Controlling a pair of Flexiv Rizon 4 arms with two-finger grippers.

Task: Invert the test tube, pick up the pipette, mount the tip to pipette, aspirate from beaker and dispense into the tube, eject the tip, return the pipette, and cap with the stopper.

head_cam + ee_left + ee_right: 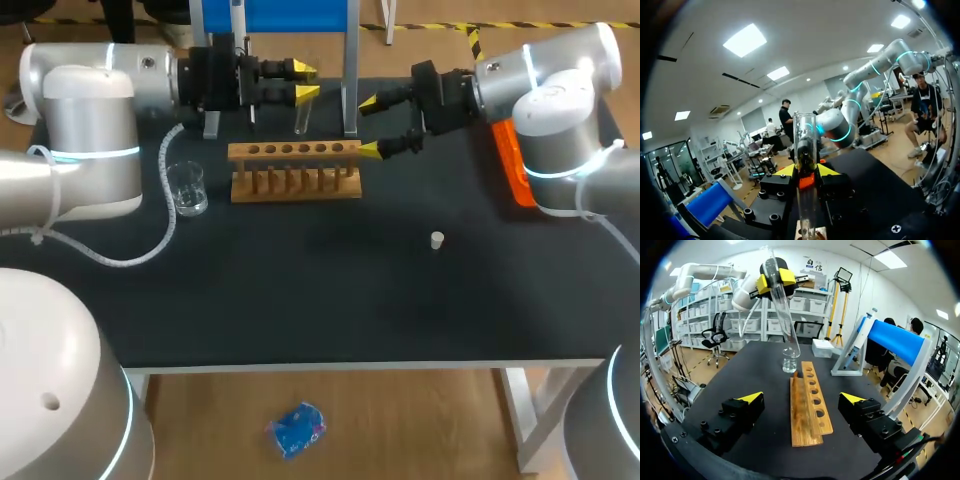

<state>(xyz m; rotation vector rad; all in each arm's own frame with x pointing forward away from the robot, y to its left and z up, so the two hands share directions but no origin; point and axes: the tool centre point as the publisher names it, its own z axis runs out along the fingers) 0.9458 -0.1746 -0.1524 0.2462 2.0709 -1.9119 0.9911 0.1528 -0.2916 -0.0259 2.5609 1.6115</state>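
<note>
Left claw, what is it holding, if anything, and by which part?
The left claw is shut on the test tube, gripping it near its upper end.

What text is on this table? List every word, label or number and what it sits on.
None can be read.
The test tube, wooden rack, beaker and stopper show no print; any graduation marks on the glass are too small to tell.
</note>
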